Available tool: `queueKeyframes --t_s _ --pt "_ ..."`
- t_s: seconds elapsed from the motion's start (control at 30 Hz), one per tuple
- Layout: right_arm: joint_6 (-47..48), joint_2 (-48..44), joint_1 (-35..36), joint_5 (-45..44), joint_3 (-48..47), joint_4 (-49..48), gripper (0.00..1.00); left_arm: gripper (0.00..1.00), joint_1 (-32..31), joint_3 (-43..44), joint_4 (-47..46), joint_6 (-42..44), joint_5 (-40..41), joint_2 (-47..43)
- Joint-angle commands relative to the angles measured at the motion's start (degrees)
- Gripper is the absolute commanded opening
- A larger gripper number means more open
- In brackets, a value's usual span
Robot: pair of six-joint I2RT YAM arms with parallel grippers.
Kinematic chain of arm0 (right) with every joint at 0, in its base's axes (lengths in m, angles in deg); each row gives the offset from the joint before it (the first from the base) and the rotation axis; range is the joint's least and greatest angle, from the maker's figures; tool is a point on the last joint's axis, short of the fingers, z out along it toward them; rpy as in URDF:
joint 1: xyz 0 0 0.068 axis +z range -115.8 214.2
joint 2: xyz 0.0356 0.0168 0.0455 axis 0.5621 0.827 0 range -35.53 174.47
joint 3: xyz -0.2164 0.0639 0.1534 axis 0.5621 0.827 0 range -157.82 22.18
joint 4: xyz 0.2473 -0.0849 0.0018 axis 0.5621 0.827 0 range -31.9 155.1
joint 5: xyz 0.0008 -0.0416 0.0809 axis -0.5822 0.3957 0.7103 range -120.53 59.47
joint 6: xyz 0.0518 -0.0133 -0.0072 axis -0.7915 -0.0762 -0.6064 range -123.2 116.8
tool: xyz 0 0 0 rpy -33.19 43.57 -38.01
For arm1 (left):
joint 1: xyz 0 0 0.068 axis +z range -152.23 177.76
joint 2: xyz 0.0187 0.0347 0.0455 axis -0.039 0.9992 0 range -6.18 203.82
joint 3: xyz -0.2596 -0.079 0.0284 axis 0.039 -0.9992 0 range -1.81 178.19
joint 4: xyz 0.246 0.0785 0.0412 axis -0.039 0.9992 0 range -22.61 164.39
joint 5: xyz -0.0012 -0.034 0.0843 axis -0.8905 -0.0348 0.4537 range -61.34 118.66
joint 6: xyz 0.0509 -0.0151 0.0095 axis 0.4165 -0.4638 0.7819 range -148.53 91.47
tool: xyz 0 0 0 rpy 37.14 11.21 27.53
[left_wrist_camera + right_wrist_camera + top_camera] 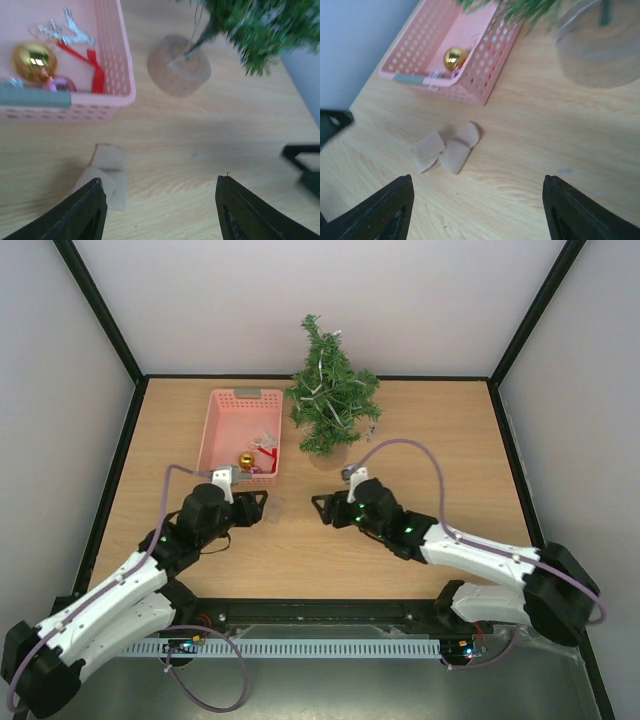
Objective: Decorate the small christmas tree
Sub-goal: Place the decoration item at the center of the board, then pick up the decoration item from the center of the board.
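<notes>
The small christmas tree [330,390] stands at the back of the table on its round pale base [179,65], with a thin pale string through its dark green branches. A pale folded ribbon bow [447,147] lies flat on the wood in front of the pink basket [222,435]. My left gripper [160,187] is open just above the table, and the bow [107,175] sits beside its left finger, not between the jaws. My right gripper [477,185] faces it from the right, open and holding nothing. The two grippers [262,508] [320,510] are a short way apart.
The pink basket holds a gold ball [34,61], a small pink ball [59,84], a red ribbon [95,70] and a silver ornament [62,31]. Black-framed walls close in the table [450,440] on three sides.
</notes>
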Motion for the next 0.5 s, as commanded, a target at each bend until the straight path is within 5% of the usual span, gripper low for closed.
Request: queueKeyframes --t_s 0.0,0.2,0.3,0.47 --pt "8.27 8.20 5.90 -4.17 -3.40 -9.48 0.63 0.62 0.43 3.50 6.89 1.40 6.63 -6.93" --pt "12.56 21.45 8.52 -4.92 -10.63 -11.92 0.43 0.61 0.52 5.17 10.40 2.82 13.95 -16.94" --pt "5.15 28.95 8.73 -9.91 -16.88 -5.98 0.39 0.61 0.57 6.27 11.74 5.06 14.71 -20.16" --pt "-1.84 33.84 10.93 -9.28 -16.63 -11.00 0.34 0.61 0.61 7.28 13.86 6.56 16.47 -23.04"
